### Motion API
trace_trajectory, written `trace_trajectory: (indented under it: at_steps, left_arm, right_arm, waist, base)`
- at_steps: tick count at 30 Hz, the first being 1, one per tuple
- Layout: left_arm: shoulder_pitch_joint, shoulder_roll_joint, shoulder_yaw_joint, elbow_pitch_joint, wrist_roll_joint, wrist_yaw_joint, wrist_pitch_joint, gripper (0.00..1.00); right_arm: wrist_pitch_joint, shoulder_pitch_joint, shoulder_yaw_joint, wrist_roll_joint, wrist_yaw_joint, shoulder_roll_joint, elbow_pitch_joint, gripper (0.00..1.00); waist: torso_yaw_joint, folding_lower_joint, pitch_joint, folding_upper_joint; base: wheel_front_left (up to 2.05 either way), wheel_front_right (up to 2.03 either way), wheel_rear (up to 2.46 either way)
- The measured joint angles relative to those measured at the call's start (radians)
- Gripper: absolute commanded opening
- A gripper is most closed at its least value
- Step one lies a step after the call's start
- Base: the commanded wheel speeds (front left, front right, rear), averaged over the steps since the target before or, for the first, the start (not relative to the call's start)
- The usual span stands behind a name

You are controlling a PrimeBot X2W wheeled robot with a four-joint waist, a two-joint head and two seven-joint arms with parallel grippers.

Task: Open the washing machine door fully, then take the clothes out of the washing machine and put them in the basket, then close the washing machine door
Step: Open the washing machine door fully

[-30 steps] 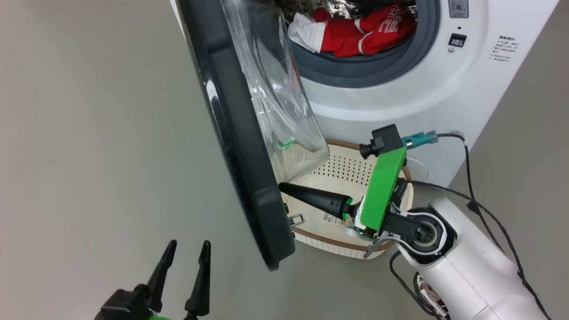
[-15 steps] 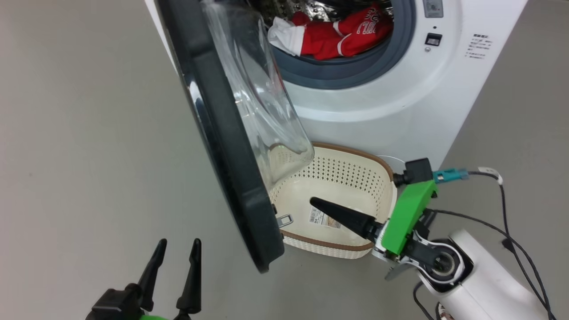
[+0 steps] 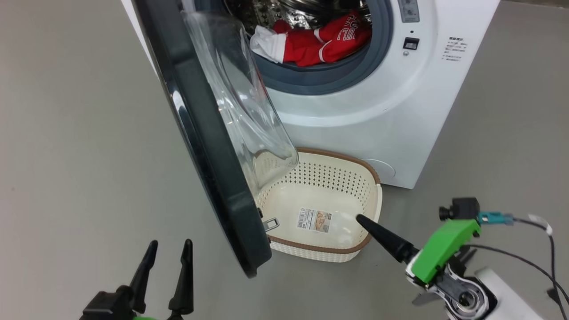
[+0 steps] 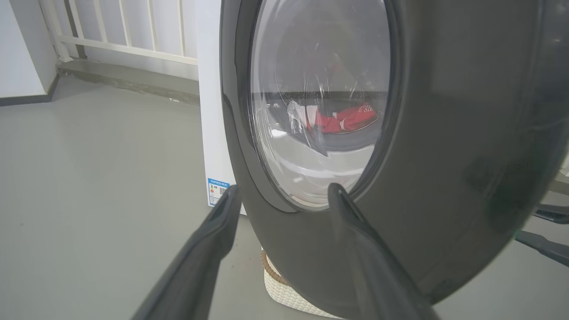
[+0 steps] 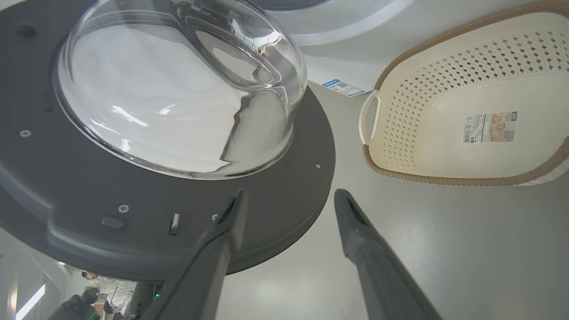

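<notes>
Door (image 3: 213,178) not fully open yet.
My left hand (image 3: 171,242) hovers outside the door, fingers apart; clothes (image 3: 311,42) lie in the washing machine (image 3: 378,111), the basket (image 3: 338,155) sits empty below, my right hand (image 5: 290,195) gapes beside it. Next, probably: swing it wider.

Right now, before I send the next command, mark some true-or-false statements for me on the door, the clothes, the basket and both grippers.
1. The washing machine door is shut. False: it stands open, its glass bowl over the basket.
2. The clothes lie inside the washing machine. True.
3. The basket holds a red garment. False: it holds no garment; a barcode sticker sits on its bottom.
4. The right gripper is shut on the door's rim. False: it is open and holds nothing.
5. The left gripper is open and empty. True.
</notes>
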Motion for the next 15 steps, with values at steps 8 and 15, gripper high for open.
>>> trace_trajectory:
  at_steps: [8, 15]
  left_arm:
    - [0.016, 0.000, 0.019, -0.002, 0.000, 0.003, 0.000, 1.00]
    - [0.016, 0.000, 0.026, -0.002, 0.002, 0.000, 0.000, 1.00]
  right_arm:
    - [-0.128, 0.064, 0.022, -0.040, 0.000, -0.034, 0.024, 1.00]
    - [-0.352, 0.068, 0.107, -0.197, 0.000, -0.091, 0.065, 1.00]
  waist:
    - [-0.025, 0.0000, -0.010, 0.0000]
    - [-0.045, 0.0000, -0.012, 0.0000]
  base:
    - [0.00, 0.00, 0.00]
    - [0.00, 0.00, 0.00]
